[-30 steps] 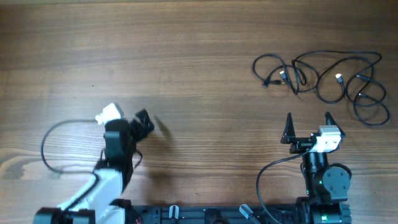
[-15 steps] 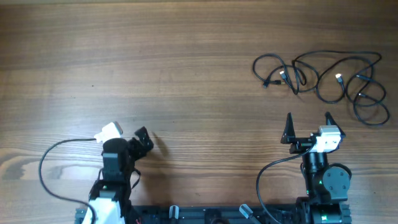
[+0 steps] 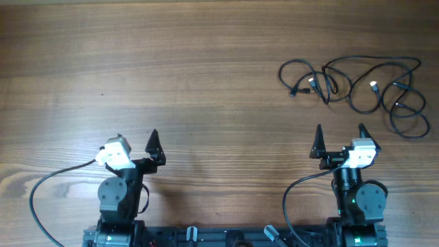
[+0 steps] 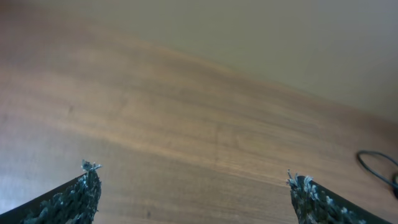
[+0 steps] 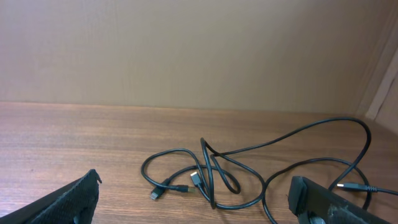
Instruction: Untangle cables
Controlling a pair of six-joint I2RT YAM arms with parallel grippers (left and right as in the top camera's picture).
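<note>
The table point(image 3: 206, 68) is brown wood with long grain streaks running left to right, matt and smooth; the cables point(image 3: 357, 82) lie on it at the far right, well apart from both arms, thin black round cords thrown into loose overlapping loops, several ends carrying small plugs, one of them pale-tipped point(image 3: 374, 85). The left gripper point(image 3: 135, 138) sits near the front left edge, its jaws spread wide with nothing between them; the right gripper point(image 3: 339, 130) sits near the front right, nearer the cords, jaws likewise spread and empty, its two black fingers tapering to sharp points. Each wrist bears a blocky white camera housing point(image 3: 360, 152), and a thicker black lead point(image 3: 288, 199) curves from each arm base.

The overhead view alone shows the whole tangle and both arms together; the right wrist view shows the cables point(image 5: 208, 168) from low down, where one loop stands up off the wood and crosses others, and a small metal-ended plug point(image 5: 194, 179) lies inside the coil; it also shows a plain beige wall point(image 5: 186, 50) behind the table. In the left wrist view the left gripper point(image 4: 193, 177) shows rough, fibrous dark pads point(image 4: 87, 186), and only a sliver of cord point(image 4: 372, 152) enters at the right edge; the wood there looks blurred and glossy.
</note>
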